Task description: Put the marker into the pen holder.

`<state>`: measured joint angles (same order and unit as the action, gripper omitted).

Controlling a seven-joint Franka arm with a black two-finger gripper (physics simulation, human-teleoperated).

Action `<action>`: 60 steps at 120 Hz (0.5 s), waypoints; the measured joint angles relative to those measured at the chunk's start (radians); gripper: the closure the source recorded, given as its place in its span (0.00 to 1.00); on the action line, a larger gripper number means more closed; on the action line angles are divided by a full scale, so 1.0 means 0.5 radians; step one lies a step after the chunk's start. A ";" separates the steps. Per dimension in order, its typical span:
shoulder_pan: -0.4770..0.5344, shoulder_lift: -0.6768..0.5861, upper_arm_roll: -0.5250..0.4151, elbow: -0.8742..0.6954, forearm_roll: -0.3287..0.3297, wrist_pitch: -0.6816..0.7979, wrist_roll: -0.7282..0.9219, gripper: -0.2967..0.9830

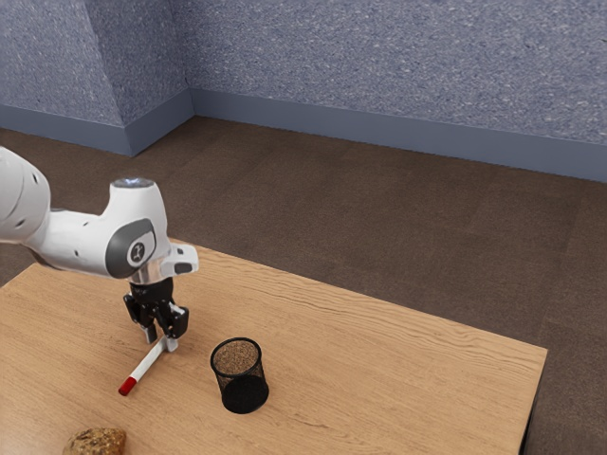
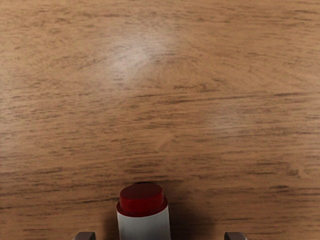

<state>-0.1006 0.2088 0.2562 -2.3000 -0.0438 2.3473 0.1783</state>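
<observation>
Pen holder: black mesh cup, upright on the table, its round mouth facing up; I see nothing in it.
Marker: outside the pen holder, near it toward the exterior view's left; white body, with a red end that points away from the gripper, toward the exterior view's lower left.
Gripper: over the marker's white part, low, beside the pen holder on the exterior view's left, pointing down.
Pincer: released; in the wrist view the two fingertips stand wide apart, one on each side of the marker, with a gap between each of them and its body.
Arm: white with dark trim, coming in from the exterior view's left, all of it on that side of the pen holder.
Bread roll: brown and crusty, as far as it shows, cut off by the exterior view's lower edge, lower left of the pen holder.
Table: light wood with grain, under the pen holder and reaching out to the exterior view's right of it.
Floor: dark brown, beyond the table behind the pen holder.
</observation>
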 joint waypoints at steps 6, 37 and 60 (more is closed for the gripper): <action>-0.001 0.002 0.000 -0.014 0.000 0.016 -0.002 0.58; 0.000 0.000 0.000 -0.028 0.004 0.067 -0.010 0.77; -0.002 0.001 0.001 -0.051 0.027 0.088 -0.044 0.81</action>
<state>-0.1015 0.2092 0.2569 -2.3257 -0.0301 2.3912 0.1564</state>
